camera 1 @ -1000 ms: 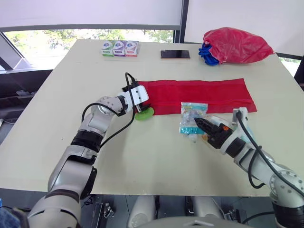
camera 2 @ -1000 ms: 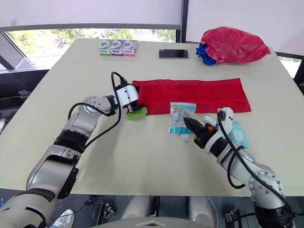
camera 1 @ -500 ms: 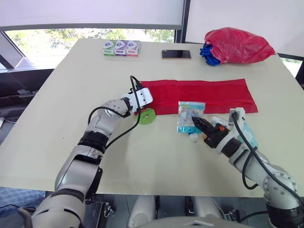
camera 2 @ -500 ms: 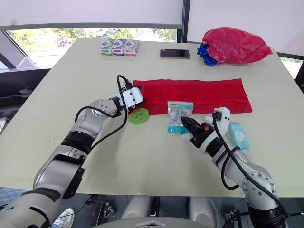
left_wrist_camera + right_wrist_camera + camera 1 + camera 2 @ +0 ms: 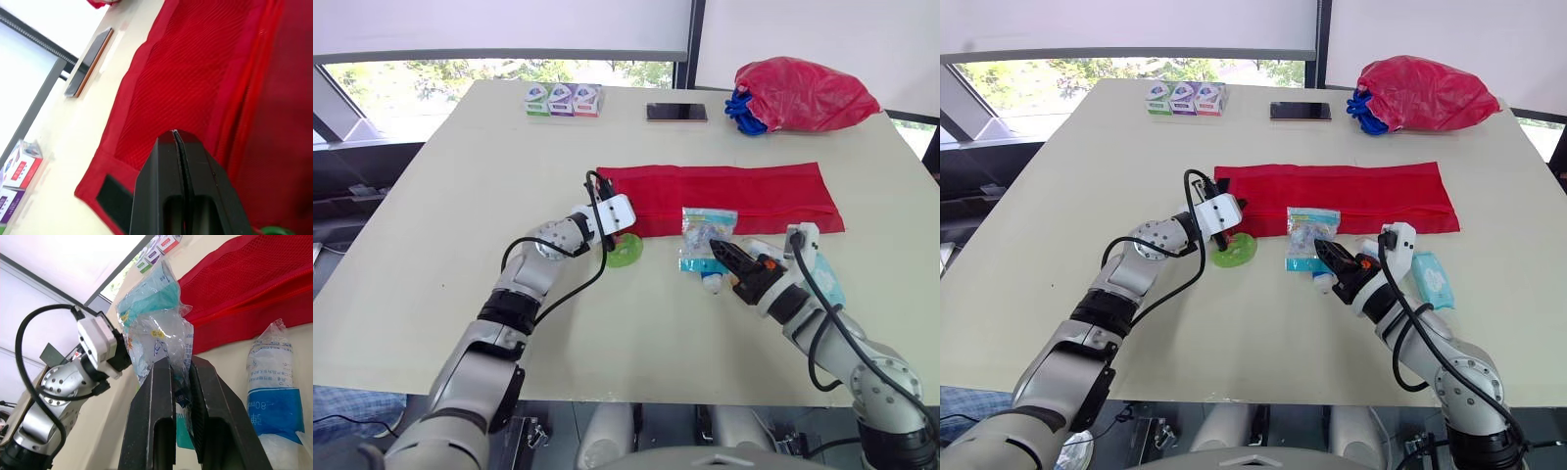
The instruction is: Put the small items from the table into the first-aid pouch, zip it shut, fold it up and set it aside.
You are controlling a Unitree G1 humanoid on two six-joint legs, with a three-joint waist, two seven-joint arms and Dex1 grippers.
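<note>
Right now your table (image 5: 450,206) is a plain cream top with a matte finish. Behind its far edge runs a window (image 5: 421,76) with greenery outside, a white blind (image 5: 499,24) drawn over the upper part and a dark upright post beside it.

The red pouch (image 5: 734,186) lies unrolled and flat across the middle of the table, its long side parallel to the far edge. Your left gripper (image 5: 175,133) is at the pouch's near left corner, fingers pressed together with nothing seen between them, over the red mesh. A green ring (image 5: 625,251) lies on the table just beside it, on the near side.

Your right gripper (image 5: 180,363) is clamped on a clear packet (image 5: 707,230) of teal and white contents. The packet's far end overlaps the pouch's near edge, and whether it is lifted off the table cannot be told. A small tube with a blue label (image 5: 274,382) lies just beside the packet, and a teal wipes pack (image 5: 1430,277) sits near the right arm, toward the right edge.

Along the far edge you have three small boxes (image 5: 562,99) in a row, a phone (image 5: 676,113) lying flat, and at the far right corner a red plastic bag (image 5: 803,93) with a blue bundle (image 5: 741,110) touching it.
</note>
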